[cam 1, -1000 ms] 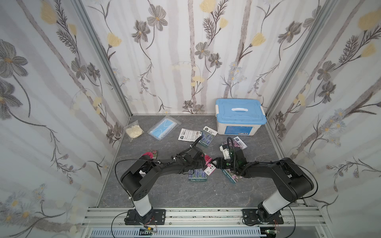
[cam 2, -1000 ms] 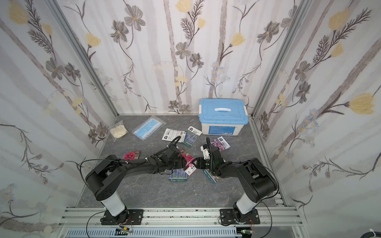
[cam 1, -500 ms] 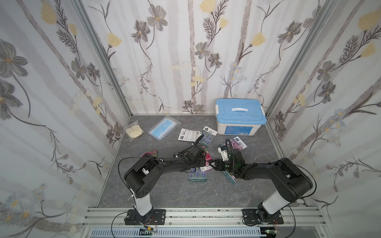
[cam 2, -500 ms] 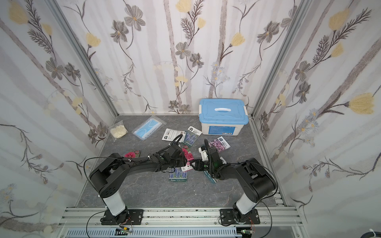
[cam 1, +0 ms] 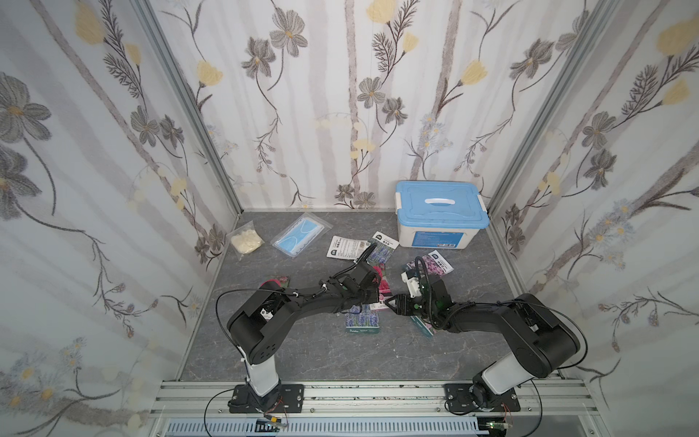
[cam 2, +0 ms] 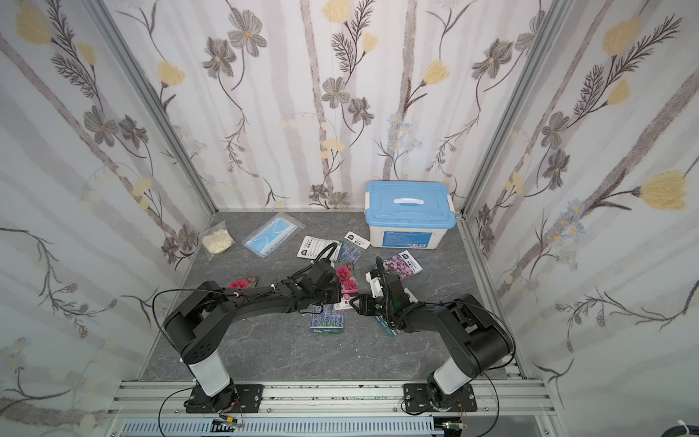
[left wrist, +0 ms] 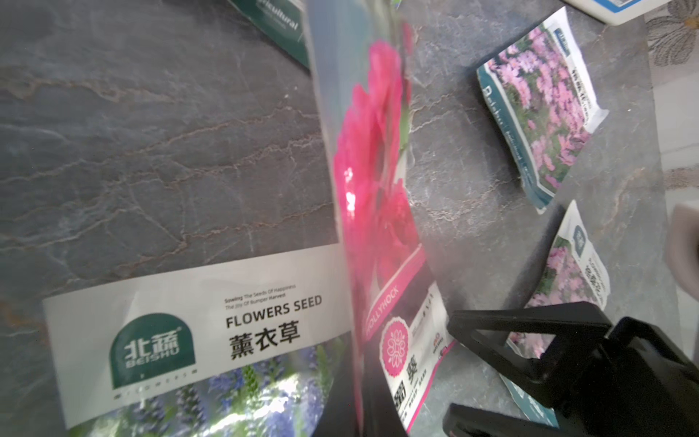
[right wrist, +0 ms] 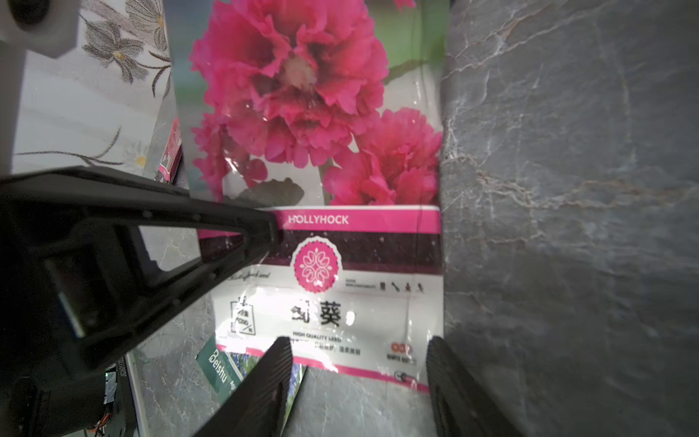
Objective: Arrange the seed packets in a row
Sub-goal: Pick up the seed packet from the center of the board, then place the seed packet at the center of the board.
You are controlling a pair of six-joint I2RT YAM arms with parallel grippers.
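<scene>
grey marbled surface (cam 1: 302, 348), items near to far. lavender-blue flower seed packet (cam 1: 362, 321): flat, well in front of the white plastic box with blue lid (cam 1: 440, 212). left end effector (cam 1: 372, 298): clenched on a side edge of the red-pink hollyhock seed packet (right wrist: 321, 151), which sits in front of the box, label end over the lavender-blue one. right end effector (cam 1: 391, 301): released, jaws apart at that packet's label end. pink-purple flower seed packet (cam 1: 435, 263): flat, just in front of the box. white-backed seed packet (cam 1: 346, 248): flat, beside the box.
</scene>
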